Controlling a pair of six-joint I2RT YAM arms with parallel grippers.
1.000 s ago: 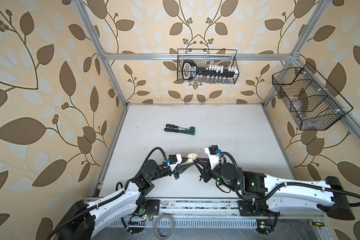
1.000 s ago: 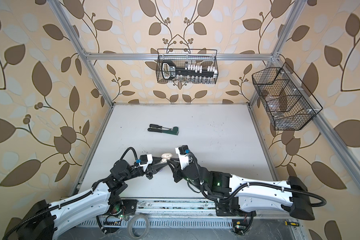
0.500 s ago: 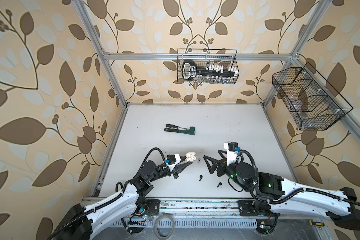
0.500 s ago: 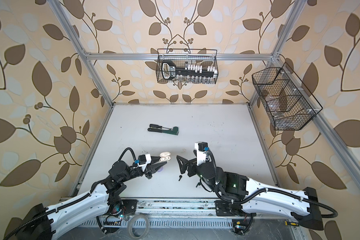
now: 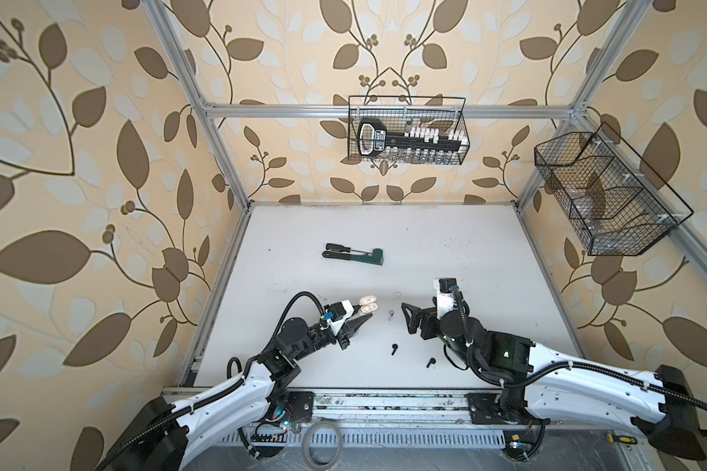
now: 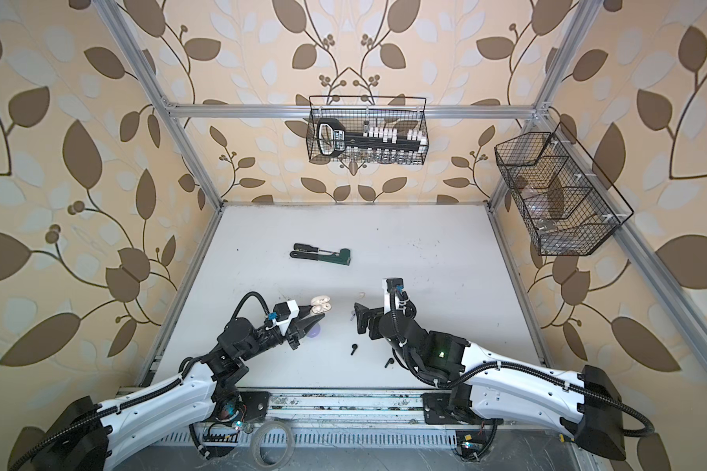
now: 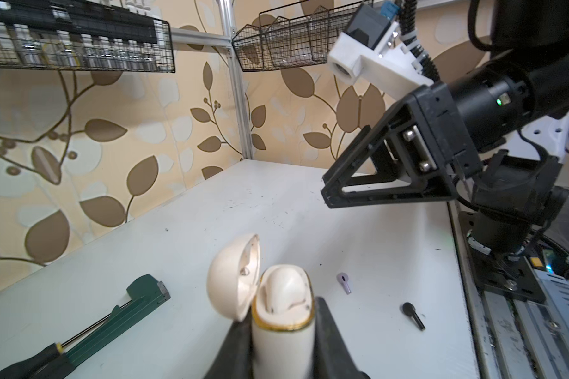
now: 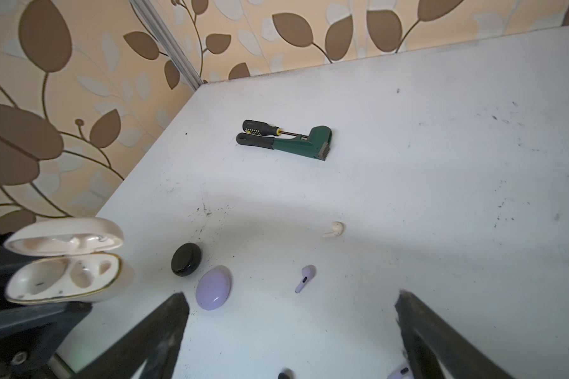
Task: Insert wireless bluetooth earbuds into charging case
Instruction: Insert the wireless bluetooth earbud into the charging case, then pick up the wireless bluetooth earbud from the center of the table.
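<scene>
Grips the cream charging case (image 7: 281,308) tight in the left gripper (image 5: 363,322) above the table (image 5: 445,244), lid swung back, long axis running out along the gripper, mouth turned upward, the right gripper (image 5: 407,319) held opposite with jaws wide apart and empty. Leaves loose on the table between the arms a lilac earbud (image 8: 304,279), a black earbud (image 5: 394,349) and a second black earbud (image 5: 429,362), long axes running roughly front to back, stems toward the base rail, and a white earbud (image 8: 334,228) farther back.
</scene>
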